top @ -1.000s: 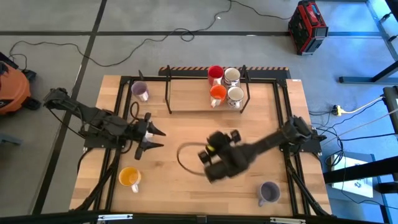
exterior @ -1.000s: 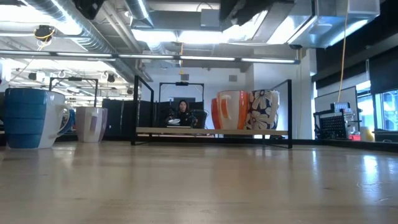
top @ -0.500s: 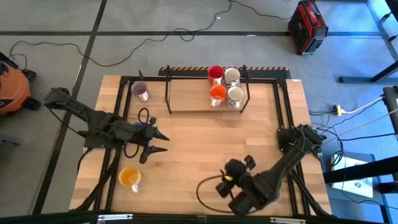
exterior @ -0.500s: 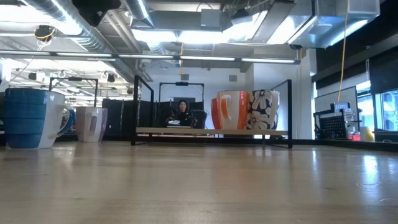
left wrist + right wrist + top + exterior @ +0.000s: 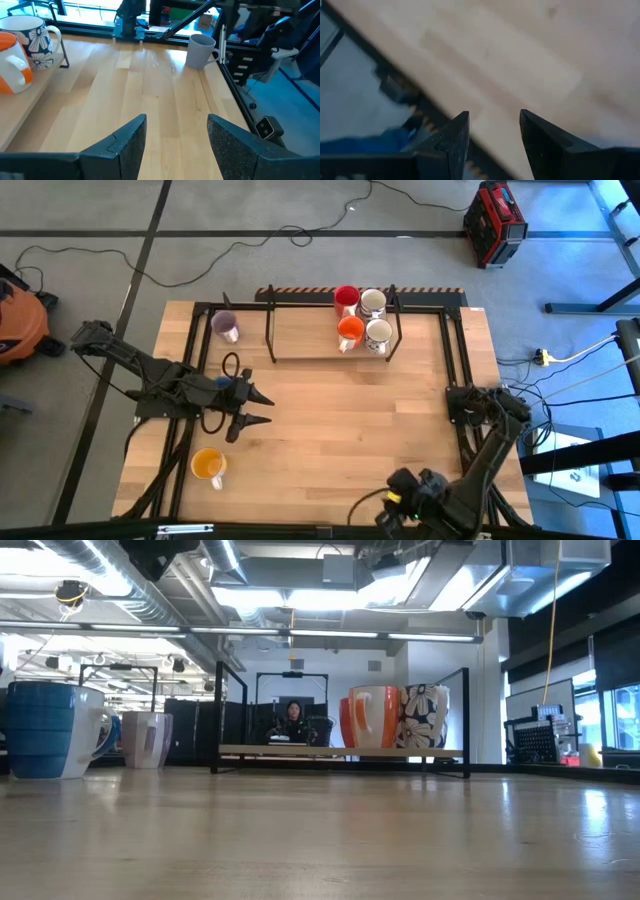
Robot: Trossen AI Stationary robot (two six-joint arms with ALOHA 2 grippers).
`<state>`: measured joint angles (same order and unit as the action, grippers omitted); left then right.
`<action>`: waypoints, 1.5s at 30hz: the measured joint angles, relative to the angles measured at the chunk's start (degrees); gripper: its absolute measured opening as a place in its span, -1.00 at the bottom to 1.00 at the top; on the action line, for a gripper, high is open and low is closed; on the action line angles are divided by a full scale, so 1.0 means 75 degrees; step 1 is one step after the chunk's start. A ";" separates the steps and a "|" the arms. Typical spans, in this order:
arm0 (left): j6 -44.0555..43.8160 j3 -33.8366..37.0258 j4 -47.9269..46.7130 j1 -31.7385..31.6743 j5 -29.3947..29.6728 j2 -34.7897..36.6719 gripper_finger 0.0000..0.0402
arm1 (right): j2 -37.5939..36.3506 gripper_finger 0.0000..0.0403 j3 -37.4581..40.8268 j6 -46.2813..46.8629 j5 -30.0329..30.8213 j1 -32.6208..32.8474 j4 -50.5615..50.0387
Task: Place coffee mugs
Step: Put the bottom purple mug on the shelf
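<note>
1. My left gripper (image 5: pixel 262 407) sits over the table's left half, jaws spread with nothing between them; its wrist view (image 5: pixel 175 132) shows bare wood in the gap.
2. My right gripper (image 5: pixel 492 131) is down at the near table edge, mostly within the high view; its fingers stand apart and empty over blurred wood.
3. On the rack (image 5: pixel 300 355) at the far side I see four mugs clustered: red mug (image 5: pixel 346 299), white mug (image 5: pixel 372 302), orange mug (image 5: pixel 350 331), flowered white mug (image 5: pixel 378 333).
4. A lilac mug (image 5: pixel 226 326) stands at the far left, a yellow-orange mug (image 5: pixel 208 466) near left.
5. The low view shows a blue mug (image 5: pixel 45 729), partly cropped; from above only a bit of it shows under my left arm.
6. Another lilac mug (image 5: pixel 201 50) shows in the left wrist view.
</note>
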<state>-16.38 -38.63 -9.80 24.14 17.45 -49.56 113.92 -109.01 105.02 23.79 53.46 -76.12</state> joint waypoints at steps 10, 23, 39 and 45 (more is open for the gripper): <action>0.0000 0.0000 -0.0003 0.0000 0.0008 0.0000 0.02 | 0.0211 -0.19 0.0000 0.1708 -0.2122 0.0216 0.0459; -0.0004 0.0000 -0.0006 -0.0001 0.0012 0.0000 0.01 | 0.0724 -0.19 0.0006 0.3371 -0.3602 0.0176 0.0316; 0.0000 0.0000 -0.0006 -0.0003 0.0012 0.0000 0.02 | 0.0728 -0.19 0.0003 0.2301 -0.3649 0.0170 -0.1333; 0.0000 0.0002 -0.0012 -0.0001 0.0012 0.0000 0.02 | 0.0727 -0.19 0.0003 0.1743 -0.3198 0.0167 -0.1617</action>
<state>-16.38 -38.62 -9.89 24.13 17.54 -49.56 119.37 -108.99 118.09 -0.19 54.72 -88.24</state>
